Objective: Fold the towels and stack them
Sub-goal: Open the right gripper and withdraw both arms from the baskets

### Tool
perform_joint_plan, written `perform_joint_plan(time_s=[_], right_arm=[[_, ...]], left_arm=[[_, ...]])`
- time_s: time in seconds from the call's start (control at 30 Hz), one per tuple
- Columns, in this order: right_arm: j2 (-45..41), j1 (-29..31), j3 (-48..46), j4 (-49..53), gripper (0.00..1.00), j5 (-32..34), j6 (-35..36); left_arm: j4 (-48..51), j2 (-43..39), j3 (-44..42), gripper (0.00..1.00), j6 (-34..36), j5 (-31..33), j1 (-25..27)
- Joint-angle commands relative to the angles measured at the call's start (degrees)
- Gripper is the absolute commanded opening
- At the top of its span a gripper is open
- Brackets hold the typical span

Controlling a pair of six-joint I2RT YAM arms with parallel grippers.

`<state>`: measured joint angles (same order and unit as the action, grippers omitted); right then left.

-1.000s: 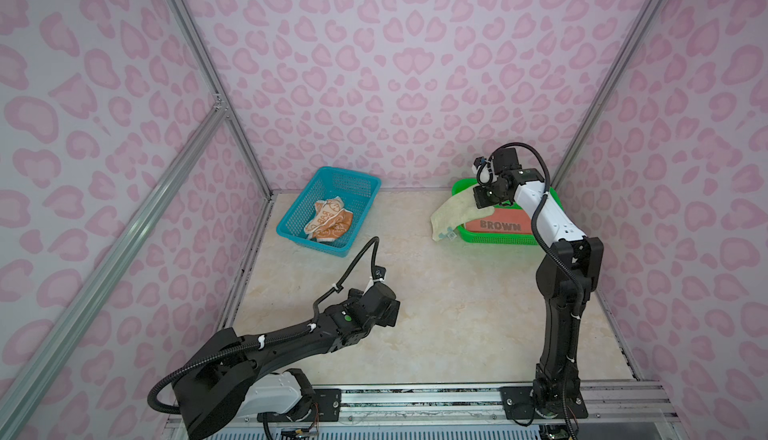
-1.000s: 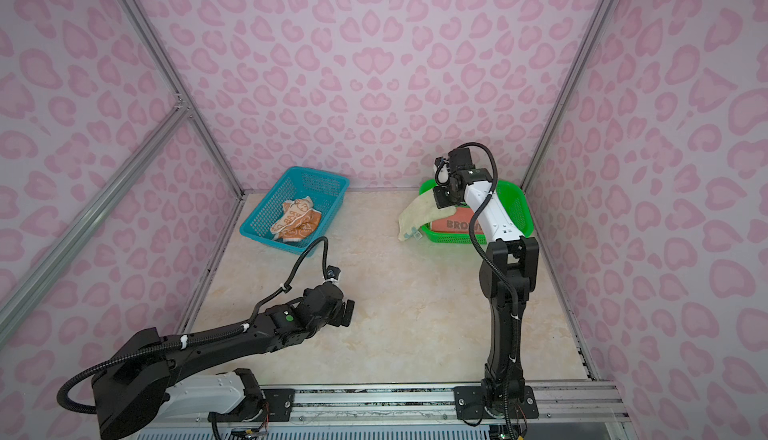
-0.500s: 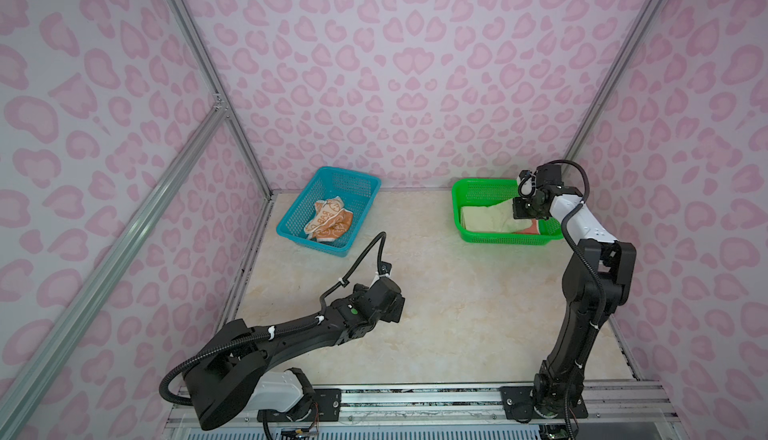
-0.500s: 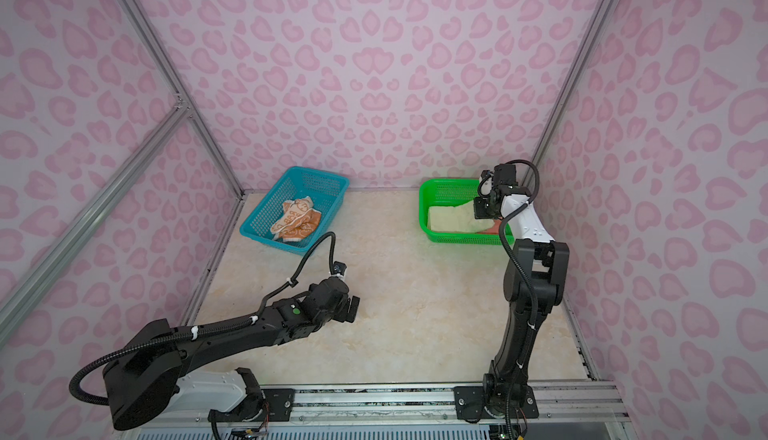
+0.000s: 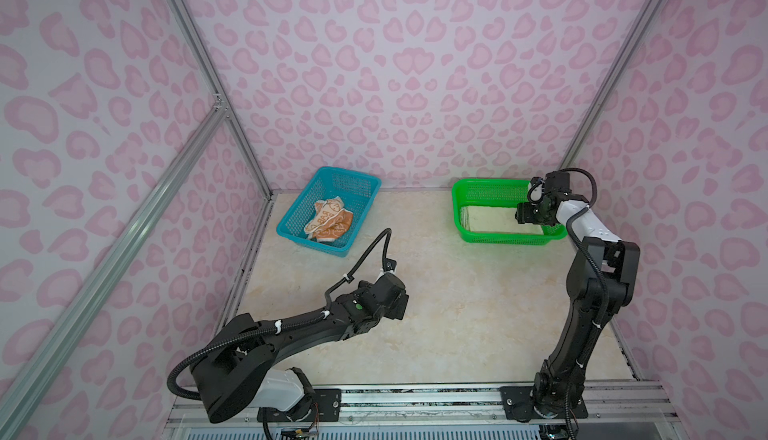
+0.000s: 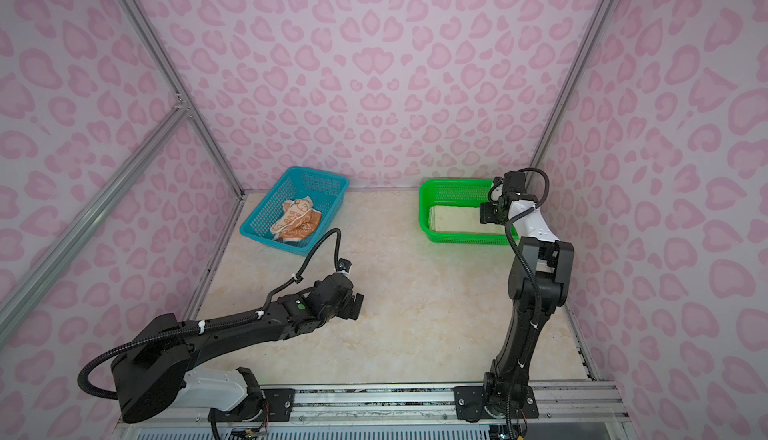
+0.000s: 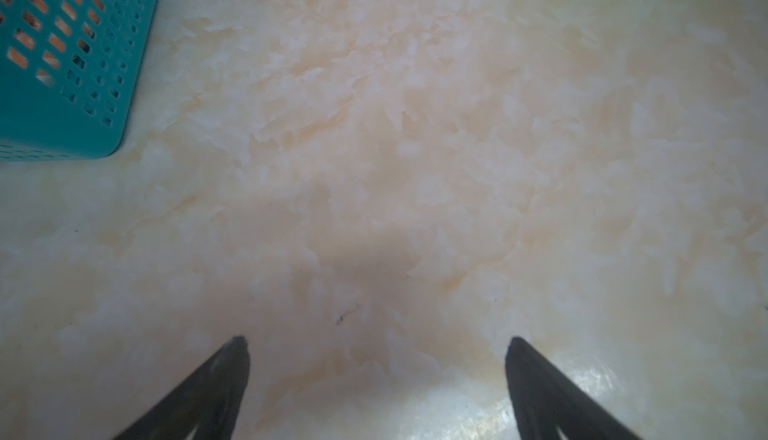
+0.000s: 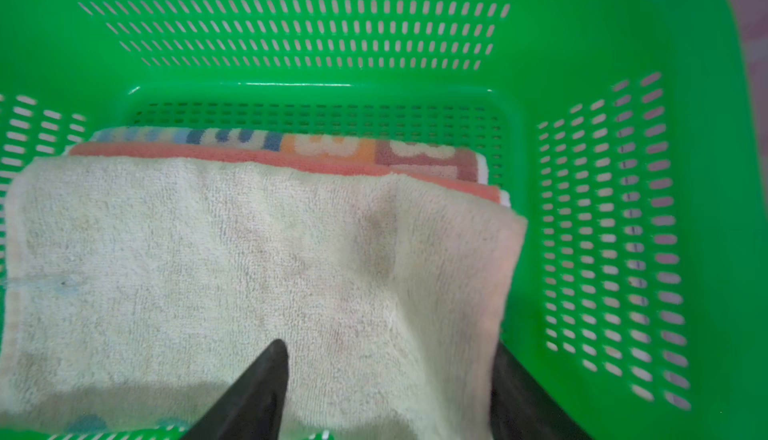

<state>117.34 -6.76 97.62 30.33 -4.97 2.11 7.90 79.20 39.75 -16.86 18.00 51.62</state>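
Observation:
The cream towel (image 8: pixel 208 251) lies flat on top of the stack in the green basket (image 8: pixel 582 64). Under it show the edges of a coral towel (image 8: pixel 208 153) and a striped towel (image 8: pixel 324 143). My right gripper (image 8: pixel 390 344) is open low over the cream towel's corner, with one finger half hidden behind the towel's edge. In both top views it hangs inside the basket (image 5: pixel 524 218) (image 6: pixel 486 214). A crumpled orange-and-cream towel (image 5: pixel 328 222) (image 6: pixel 297 222) lies in the blue basket (image 5: pixel 291 232). My left gripper (image 7: pixel 378 346) is open and empty over bare table (image 5: pixel 401 305).
The blue basket's corner (image 7: pixel 62 126) stands close to my left gripper. Both baskets sit against the back wall. Pink patterned walls close in the marble-look table (image 5: pixel 457 313) on three sides, and a metal rail (image 5: pixel 415 392) runs along the front.
My right arm swung the cream towel from the basket's left rim onto the coral towel inside, then opened its jaws. My left arm crept slightly right.

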Motion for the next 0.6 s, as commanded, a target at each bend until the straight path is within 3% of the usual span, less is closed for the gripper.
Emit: perform_joint_plan(time_s=[0.0,0.3,0.47,0.57], right_arm=[[-1.79,0.0,-0.88,-2.2,0.98,2.31,-0.64],[-11.64,3.35,-8.12,-6.49,0.98,11.0,-0.48],[-18.96,9.73,-16.71,-11.36,0.99,25.51,-0.77],[-25.0,12.94,-24.5,-18.62,0.98,28.53,-2.09]], left_arm=[[0.25,0.67,0.87,0.98,-0.71,0.64,-0.36],[-0.69,0.77,1.04,0.98,-2.66,2.88,-1.22],[0.88,0.28,2.09,0.98,-5.44,3.73,-3.36],[1.3,-1.19,2.06,0.98,-6.64,3.8,-4.84]])
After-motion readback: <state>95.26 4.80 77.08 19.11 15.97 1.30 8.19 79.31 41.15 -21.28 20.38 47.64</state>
